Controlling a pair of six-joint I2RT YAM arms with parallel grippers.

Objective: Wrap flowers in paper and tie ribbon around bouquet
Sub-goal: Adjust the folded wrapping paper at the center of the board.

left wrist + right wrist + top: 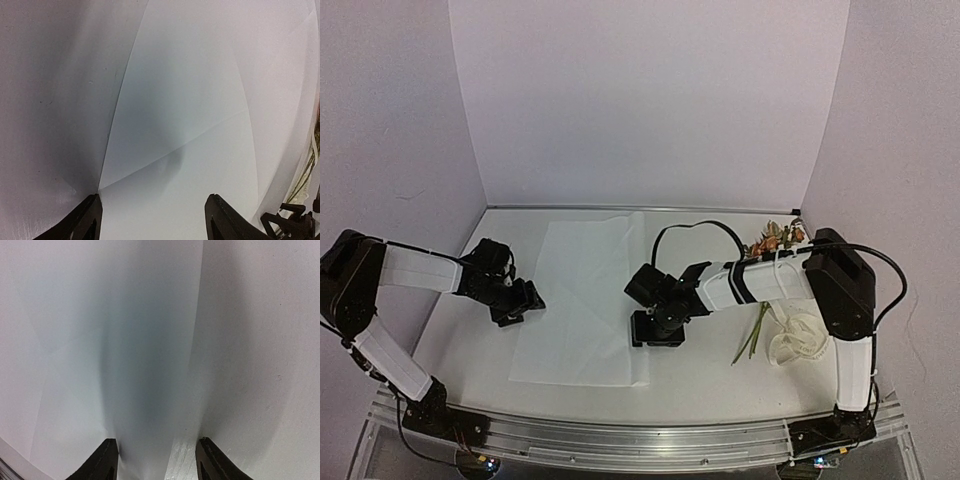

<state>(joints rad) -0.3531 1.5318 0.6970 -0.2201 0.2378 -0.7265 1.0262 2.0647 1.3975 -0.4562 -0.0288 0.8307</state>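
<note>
The paper point(582, 300) lies flat and creased in the middle of the table. My left gripper point(527, 300) hovers low at its left edge, open, and the left wrist view shows the paper point(200, 110) spreading ahead of the left gripper point(155, 216) with nothing between the fingers. My right gripper point(656, 330) is at the sheet's right edge, open. In the right wrist view the paper's edge point(150, 340) runs up between the right gripper's point(157, 457) fingers, ungripped. The flowers point(776, 240) lie at the back right, partly hidden by the right arm. The ribbon point(798, 338) sits heaped beside the stems point(754, 335).
White walls close in the table at the back and on both sides. A black cable point(695, 228) loops above the right arm. Bare table point(260, 365) shows to the right of the sheet, and more table point(50, 100) to its left.
</note>
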